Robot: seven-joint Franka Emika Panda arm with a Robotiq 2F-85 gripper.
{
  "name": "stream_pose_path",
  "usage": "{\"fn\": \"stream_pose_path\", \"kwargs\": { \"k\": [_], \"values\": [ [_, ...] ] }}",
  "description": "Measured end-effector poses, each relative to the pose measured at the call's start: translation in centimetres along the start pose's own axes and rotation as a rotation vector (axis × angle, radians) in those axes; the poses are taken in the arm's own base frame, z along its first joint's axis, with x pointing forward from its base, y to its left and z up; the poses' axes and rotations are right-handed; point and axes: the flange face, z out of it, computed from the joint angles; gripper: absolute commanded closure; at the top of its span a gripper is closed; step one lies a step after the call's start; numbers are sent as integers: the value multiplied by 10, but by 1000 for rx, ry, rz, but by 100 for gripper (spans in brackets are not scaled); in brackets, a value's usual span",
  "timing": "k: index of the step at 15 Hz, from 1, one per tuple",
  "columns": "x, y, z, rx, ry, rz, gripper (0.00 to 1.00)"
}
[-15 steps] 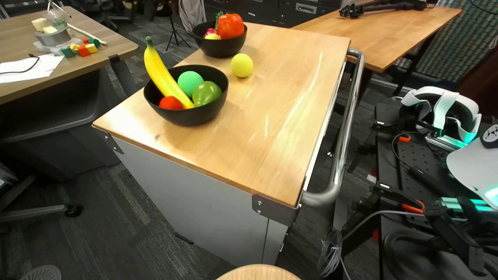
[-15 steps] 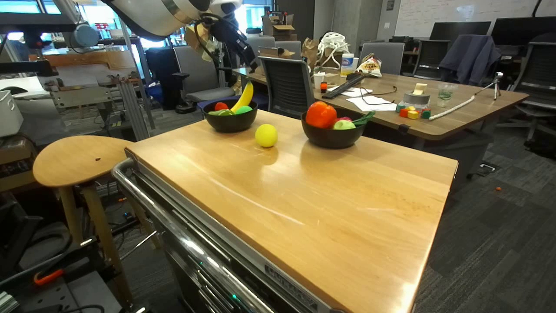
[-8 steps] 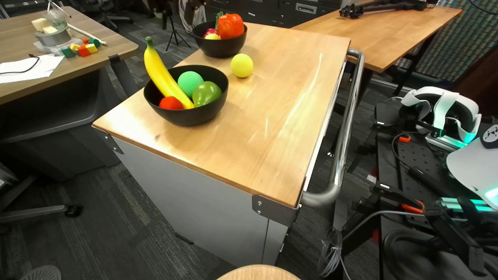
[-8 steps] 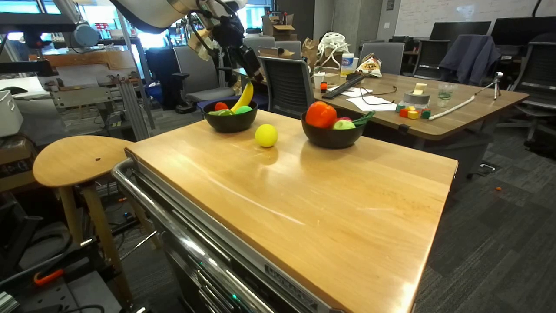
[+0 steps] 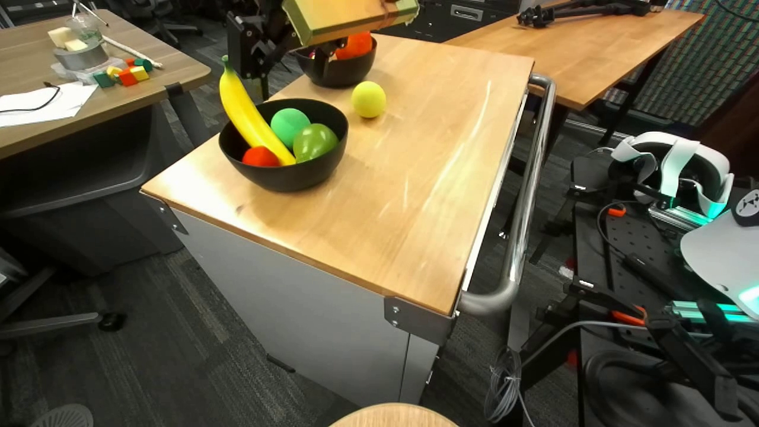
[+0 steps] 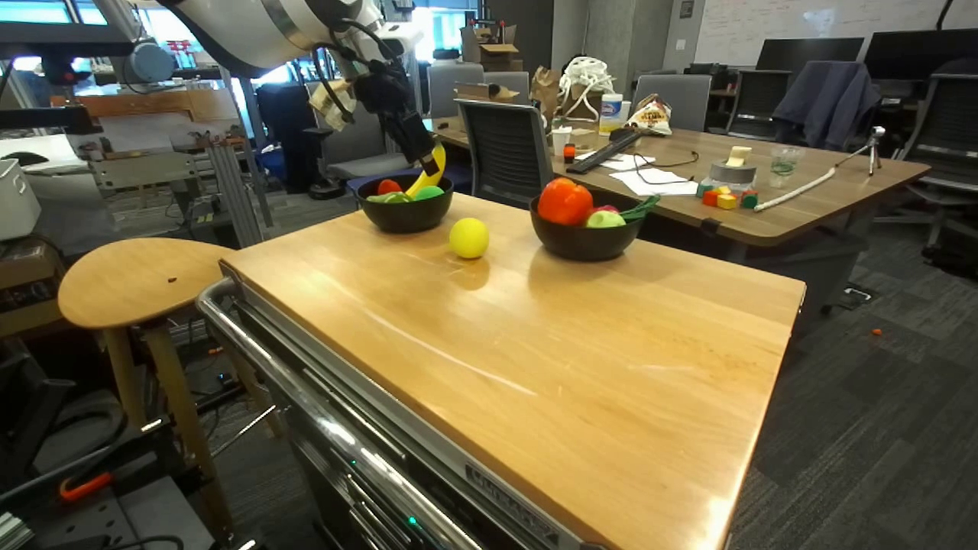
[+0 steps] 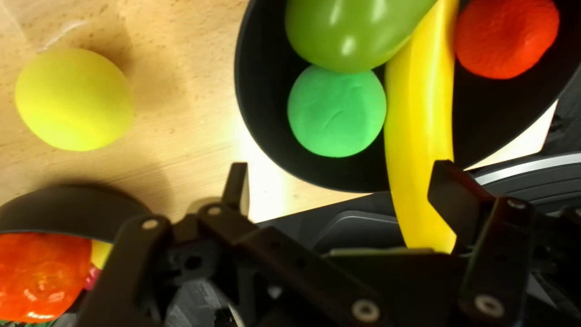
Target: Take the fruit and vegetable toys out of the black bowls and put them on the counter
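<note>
Holds fingers spread near the banana, likely to straddle it. Finds it jutting from the black bowl, presumably too long

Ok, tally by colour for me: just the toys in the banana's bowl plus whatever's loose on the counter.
Yellow: 2 (banana, yellow ball)
Green: 2 (green ball, green fruit)
Red: 1 (red piece)
Total: 5
</note>
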Motion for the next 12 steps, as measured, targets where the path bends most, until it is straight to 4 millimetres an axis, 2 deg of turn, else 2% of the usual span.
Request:
{"fn": "stream_pose_path", "kwargs": {
  "k": [4, 6, 7, 8, 9, 10, 12],
  "values": [
    [-6, -5, 15, 41, 28, -26, 51],
    [-6, -4, 26, 54, 53, -48, 60],
    [-5, -3, 32, 64, 67, -58, 59],
    [-5, -2, 38, 74, 84, -72, 49],
    [-5, -2, 42, 86, 100, -85, 35],
    [-5, -2, 44, 98, 115, -100, 31],
    [-7, -5, 47, 119, 138, -127, 16]
  ]
}}
